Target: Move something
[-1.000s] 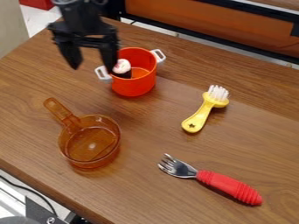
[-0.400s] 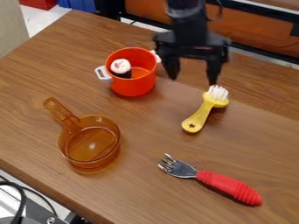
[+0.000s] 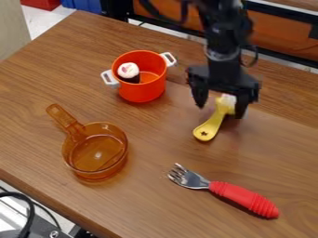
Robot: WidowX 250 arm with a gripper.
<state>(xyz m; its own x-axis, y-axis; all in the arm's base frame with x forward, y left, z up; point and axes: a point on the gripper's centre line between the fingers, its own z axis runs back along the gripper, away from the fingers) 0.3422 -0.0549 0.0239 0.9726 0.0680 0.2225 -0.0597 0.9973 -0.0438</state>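
Note:
The black gripper (image 3: 220, 109) hangs at the right of the upper table, open, its two fingertips to either side of the brush's head end. The yellow brush (image 3: 214, 122) lies on the wood with its handle toward the lower left, its white bristles partly hidden behind the gripper. To the left stands an orange-red pot (image 3: 144, 89) with pale grey handles. Inside it sits a small toy (image 3: 129, 70) with a white top and dark base.
A clear amber saucepan (image 3: 95, 151) sits at lower left, handle toward the upper left. A fork (image 3: 243, 197) with a red handle lies at lower right. The brown wooden table (image 3: 56, 65) has a black-and-orange structure along its far edge.
From above the pot, the gripper has moved right and then down to the brush's head, staying open. The pot, toy, brush, saucepan and fork have kept their places.

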